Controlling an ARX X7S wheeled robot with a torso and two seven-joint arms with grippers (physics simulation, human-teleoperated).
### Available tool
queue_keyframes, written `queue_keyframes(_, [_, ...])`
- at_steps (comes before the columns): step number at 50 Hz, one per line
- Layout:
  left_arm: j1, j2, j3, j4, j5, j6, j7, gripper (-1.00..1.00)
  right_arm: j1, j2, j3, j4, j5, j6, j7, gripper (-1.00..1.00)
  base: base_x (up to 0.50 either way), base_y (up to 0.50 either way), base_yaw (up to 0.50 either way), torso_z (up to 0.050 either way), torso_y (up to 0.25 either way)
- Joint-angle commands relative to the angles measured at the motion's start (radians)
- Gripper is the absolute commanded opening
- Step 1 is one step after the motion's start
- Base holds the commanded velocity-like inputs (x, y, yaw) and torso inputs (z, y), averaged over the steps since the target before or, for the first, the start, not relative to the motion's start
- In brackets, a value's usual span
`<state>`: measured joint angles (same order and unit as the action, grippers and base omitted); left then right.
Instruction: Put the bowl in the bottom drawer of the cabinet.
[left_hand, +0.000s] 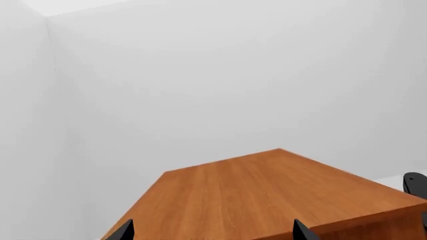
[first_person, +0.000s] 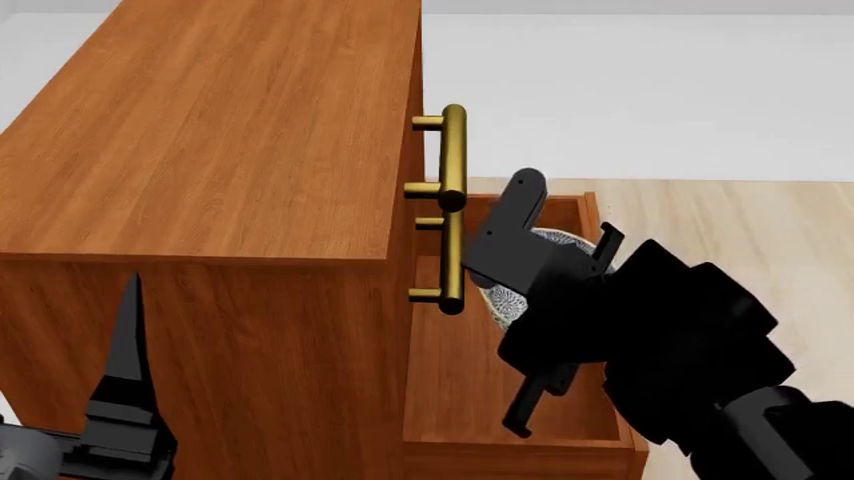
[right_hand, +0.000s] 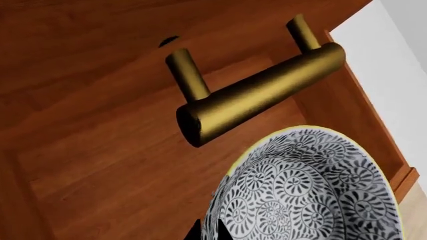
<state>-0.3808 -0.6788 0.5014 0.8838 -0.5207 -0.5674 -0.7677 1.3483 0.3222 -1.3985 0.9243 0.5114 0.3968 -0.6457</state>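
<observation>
The speckled blue-grey bowl (right_hand: 313, 192) hangs tilted over the open bottom drawer (first_person: 454, 390), and my right gripper (right_hand: 208, 231) is shut on its rim. In the head view only slivers of the bowl (first_person: 559, 239) show behind the black right arm (first_person: 641, 330). The reddish-brown cabinet (first_person: 227, 130) fills the left of that view, with its brass handles (first_person: 454, 160) facing the drawer side. A brass handle (right_hand: 260, 92) passes close above the bowl. My left gripper (left_hand: 212, 234) is open and empty beside the cabinet's near side.
White walls (left_hand: 213, 75) stand behind the cabinet. Pale wood floor (first_person: 774, 230) lies beyond the drawer's far wall (first_person: 627, 435). The left gripper's finger (first_person: 130, 340) rises beside the cabinet's near side at the lower left.
</observation>
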Motion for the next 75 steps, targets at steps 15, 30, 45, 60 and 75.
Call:
queue_keyframes(15, [0.209, 0.625, -0.341, 0.06, 0.77, -0.201, 0.863, 1.0, -0.184, -0.125, 0.839, -0.003, -0.891, 0.011, -0.306, -1.0, 0.0, 0.0, 0.0, 0.0, 0.0])
queue_keyframes(30, [0.213, 0.603, -0.333, 0.059, 0.744, -0.194, 0.836, 1.0, -0.188, -0.122, 0.839, 0.014, -0.882, -0.001, -0.297, -1.0, 0.0, 0.0, 0.0, 0.0, 0.0])
queue_keyframes(45, [0.2, 0.588, -0.324, 0.062, 0.721, -0.209, 0.818, 1.0, -0.184, -0.121, 0.833, 0.043, -0.876, -0.022, -0.29, -1.0, 0.0, 0.0, 0.0, 0.0, 0.0])
queue_keyframes(60, [0.201, 0.57, -0.322, 0.061, 0.694, -0.208, 0.793, 1.0, -0.067, -0.202, 0.782, 0.381, -0.861, -0.21, -0.261, -1.0, 0.0, 0.0, 0.0, 0.0, 0.0])
queue_keyframes(75, [0.202, 0.558, -0.319, 0.059, 0.677, -0.205, 0.774, 1.0, -0.066, -0.212, 0.692, 0.383, -0.786, -0.219, -0.268, -1.0, 0.0, 0.0, 0.0, 0.0, 0.0])
